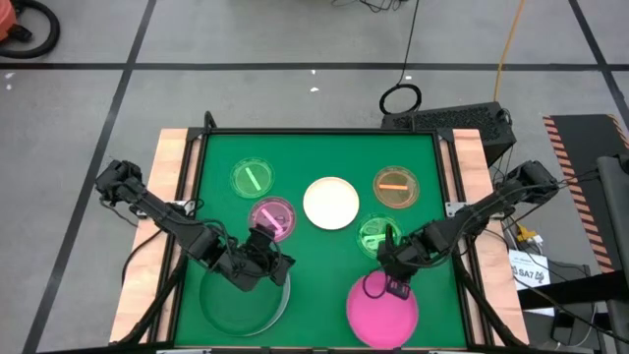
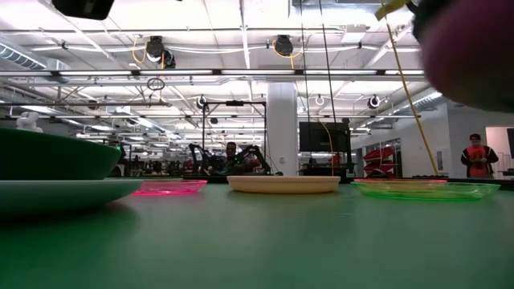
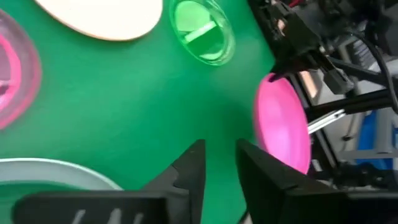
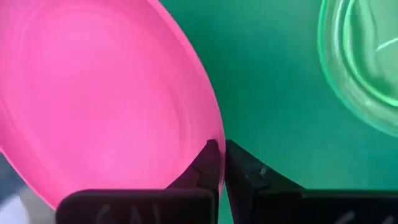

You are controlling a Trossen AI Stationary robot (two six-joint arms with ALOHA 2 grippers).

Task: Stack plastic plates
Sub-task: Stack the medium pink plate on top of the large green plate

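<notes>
The hot pink plate [image 1: 381, 313] is near the table's front edge, right of centre, with my right gripper [image 1: 393, 285] shut on its far rim. The dark green plate [image 2: 48, 156] sits inside the pale mint plate [image 1: 221, 313] at front left. My left gripper [image 1: 273, 264] hovers open above the mint plate's far right rim and touches nothing. The cream-white plate [image 1: 330, 203] rests flat at mid-table. Around it lie small translucent plates: green [image 1: 253, 179], purple [image 1: 272, 216], orange [image 1: 396, 187] and a second green [image 1: 378, 234]. My right gripper [image 4: 219, 152] pinches the hot pink plate's rim [image 4: 205, 134] between its two fingers, on the plate's far edge. It reaches in from the far right, slanting down. The plate [image 3: 283, 127] is tilted and shows raised off the mat [image 2: 474, 48] in the low view.
Wooden rails [image 1: 169, 187] border the green mat [image 1: 324, 265] on the left and right. There is bare mat between the mint plate and the pink plate at front centre. A large black box lies beyond the far right corner. People stand in the room behind the table [image 2: 478, 156].
</notes>
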